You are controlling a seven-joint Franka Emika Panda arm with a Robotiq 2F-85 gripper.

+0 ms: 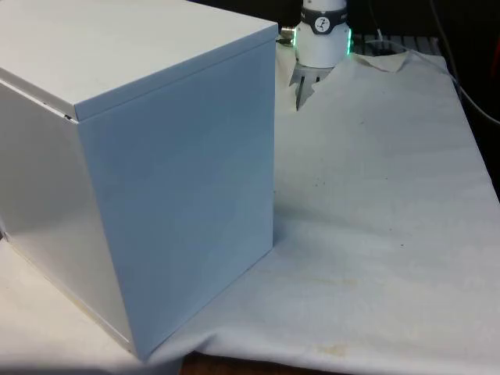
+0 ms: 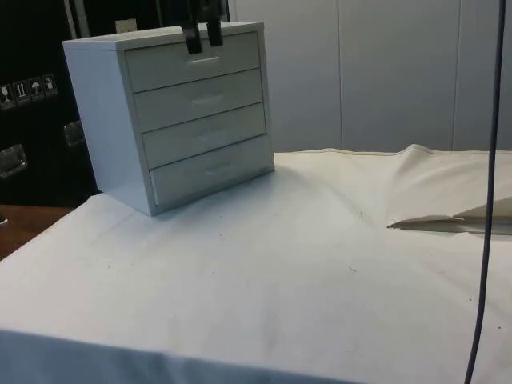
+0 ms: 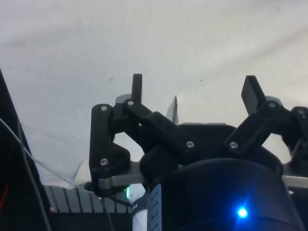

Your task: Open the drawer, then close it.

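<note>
White cloth (image 2: 304, 264) covers the table, wrinkled into a low ridge at its far edge in the side view and hanging over the near edge in the front view. On it stands a white chest (image 2: 172, 112) of four drawers, all shut flush with its front. In the side view it sits at the cloth's far left corner, close to the cloth's left edge; in the front view it turns its plain back and side to the camera on the front view's left. The gripper (image 2: 202, 36) hangs in front of the top drawer (image 2: 194, 60), just above that drawer's handle (image 2: 205, 59); I cannot tell whether it touches the drawer face. Its fingers (image 3: 137, 89) stand apart, jaws open with nothing between them, as the wrist view shows. From the chest's front the cloth runs bare and wide across the table, marked by a few small dark specks, with open room before the drawers.
</note>
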